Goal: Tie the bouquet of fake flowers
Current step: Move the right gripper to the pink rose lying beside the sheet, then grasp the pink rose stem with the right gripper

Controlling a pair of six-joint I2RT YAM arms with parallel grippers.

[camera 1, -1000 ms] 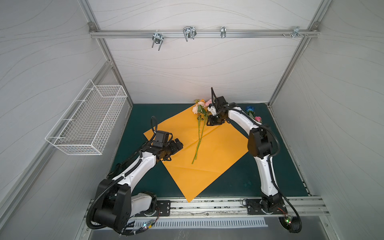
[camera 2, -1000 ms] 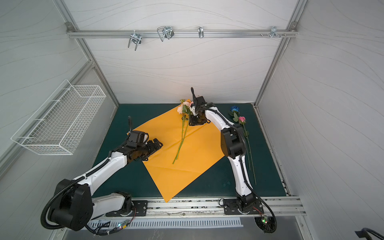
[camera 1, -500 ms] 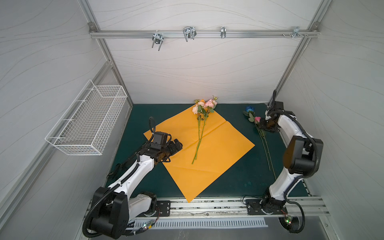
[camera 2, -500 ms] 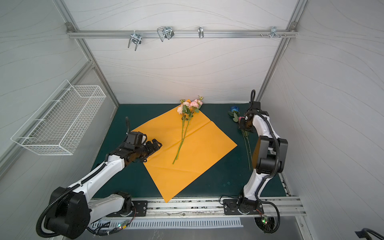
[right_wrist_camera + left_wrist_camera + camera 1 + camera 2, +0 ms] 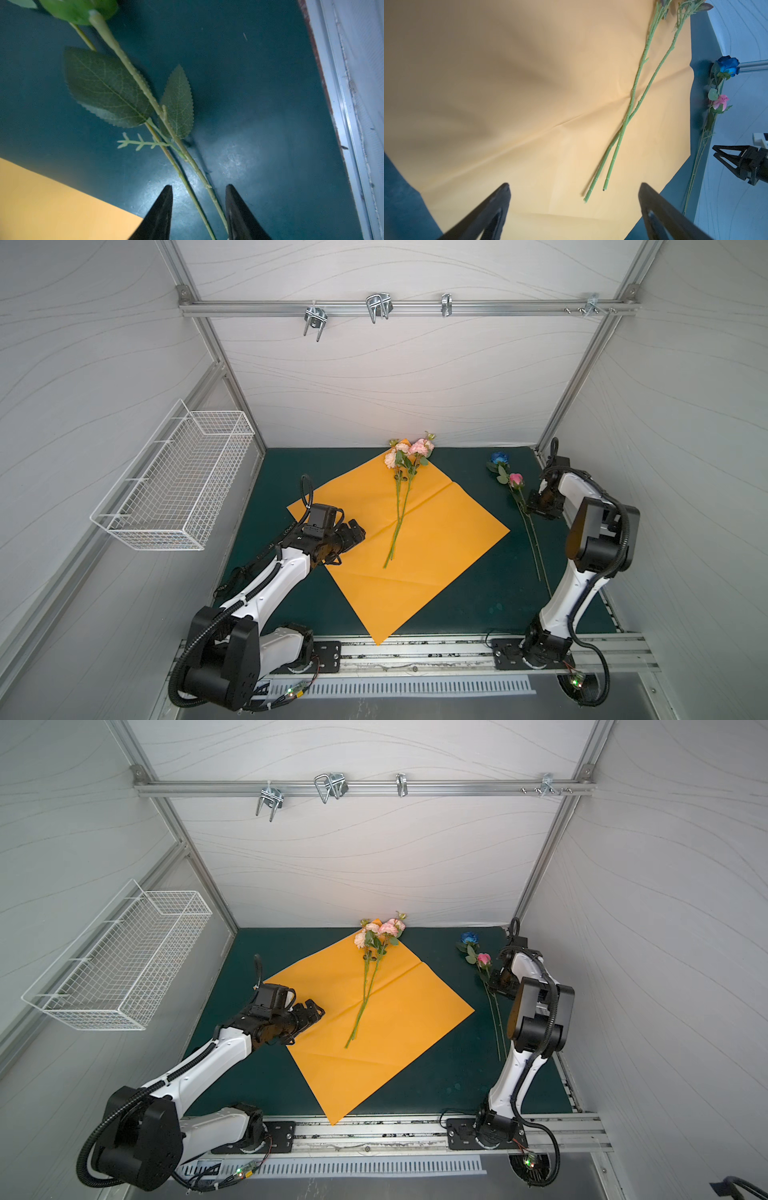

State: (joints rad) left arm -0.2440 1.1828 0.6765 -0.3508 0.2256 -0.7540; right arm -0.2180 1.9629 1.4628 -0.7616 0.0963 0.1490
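1. Jaws of the right gripper stand partly open astride two stems, not pinching them, just off the right edge of the paper.
2. The left gripper is spread wide and empty over the paper's left corner.
3. Risk: closing could catch only one stem, since they lie slightly apart, and the leaves might snag.
4. Nothing is bunched or tied yet. The peach and pink flowers lie crossed on the paper, heads at its far corner. The blue rose and pink rose lie beside its right edge.

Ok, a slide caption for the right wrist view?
Right gripper, jaws apart, straddling two flower stems on the green mat, orange paper nearby.
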